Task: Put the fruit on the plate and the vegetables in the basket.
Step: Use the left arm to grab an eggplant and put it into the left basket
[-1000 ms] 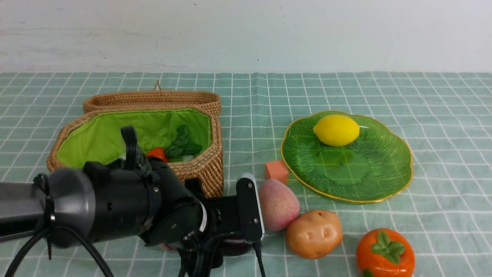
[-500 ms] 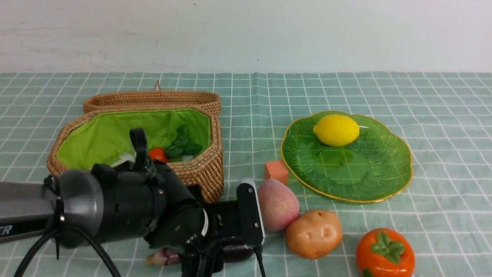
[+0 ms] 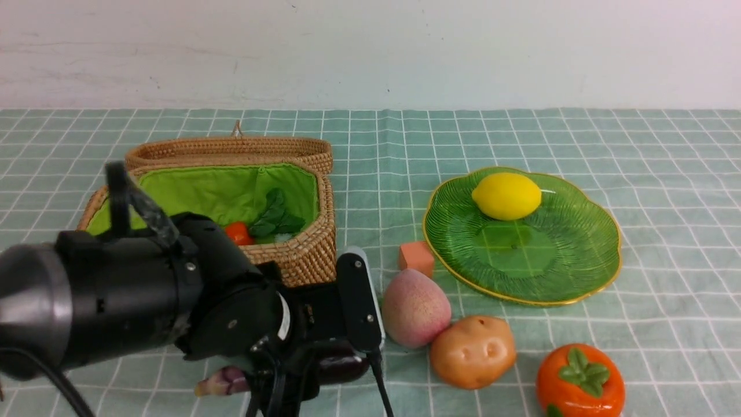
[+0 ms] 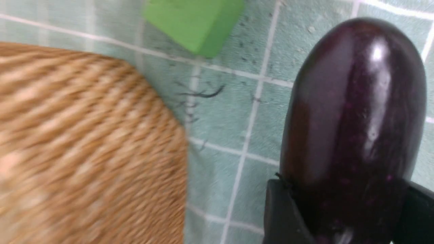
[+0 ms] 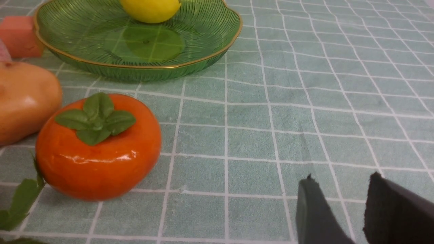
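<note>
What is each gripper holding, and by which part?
Left gripper clamps the eggplant across its sides, behind the rounded end. Right gripper holds nothing; its jaws stand apart.

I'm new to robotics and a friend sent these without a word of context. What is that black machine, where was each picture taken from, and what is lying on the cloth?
The black bulk is the left arm of a two-armed robot. The wide picture looks forward from between the arms; the other two come from cameras on the wrists. The left fingers clamp a purple eggplant near the wicker basket; the right fingers are apart and empty. On the checked cloth: a green plate holding a lemon, plus a peach, potato, persimmon and an orange cube.
</note>
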### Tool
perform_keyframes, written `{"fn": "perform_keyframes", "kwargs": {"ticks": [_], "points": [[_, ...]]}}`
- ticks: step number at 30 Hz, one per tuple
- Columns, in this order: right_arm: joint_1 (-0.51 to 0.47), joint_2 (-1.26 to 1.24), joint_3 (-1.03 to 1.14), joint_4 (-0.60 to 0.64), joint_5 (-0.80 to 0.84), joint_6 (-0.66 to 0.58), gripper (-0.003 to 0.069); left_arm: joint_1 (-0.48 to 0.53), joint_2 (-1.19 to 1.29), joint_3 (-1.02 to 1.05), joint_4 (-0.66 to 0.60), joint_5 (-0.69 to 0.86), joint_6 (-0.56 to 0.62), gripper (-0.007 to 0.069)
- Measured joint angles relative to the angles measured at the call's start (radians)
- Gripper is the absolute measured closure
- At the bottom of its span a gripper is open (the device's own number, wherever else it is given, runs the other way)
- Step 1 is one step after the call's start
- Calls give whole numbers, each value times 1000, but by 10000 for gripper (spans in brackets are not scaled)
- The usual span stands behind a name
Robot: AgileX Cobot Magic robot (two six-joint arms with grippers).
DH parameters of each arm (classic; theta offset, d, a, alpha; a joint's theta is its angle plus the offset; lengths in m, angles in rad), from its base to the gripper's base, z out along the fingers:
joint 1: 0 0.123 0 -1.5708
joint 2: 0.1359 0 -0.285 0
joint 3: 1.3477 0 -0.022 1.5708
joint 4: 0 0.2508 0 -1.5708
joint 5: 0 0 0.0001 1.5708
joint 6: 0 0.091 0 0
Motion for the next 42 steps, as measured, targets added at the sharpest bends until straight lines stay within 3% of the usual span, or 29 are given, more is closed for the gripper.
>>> {"fn": "perform_keyframes", "kwargs": {"ticks": [8, 14, 15, 20, 25, 29, 42], "points": [[0, 0, 0, 0, 0, 0, 419, 0, -192, 2, 73, 72, 0, 249], [0, 0, 0, 0, 0, 0, 419, 0, -253, -27, 274, 141, -59, 249], [0, 0, 0, 0, 0, 0, 419, 6, -250, -63, 360, 149, -98, 249], [0, 0, 0, 0, 0, 0, 419, 92, -226, -157, 442, 106, -141, 249], [0, 0, 0, 0, 0, 0, 419, 230, -166, -193, 461, 27, -127, 249], [0, 0, 0, 0, 0, 0, 419, 280, -107, -193, 467, -7, -113, 249], [0, 0, 0, 0, 0, 0, 419, 286, 58, -193, 467, -128, -151, 249]]}}
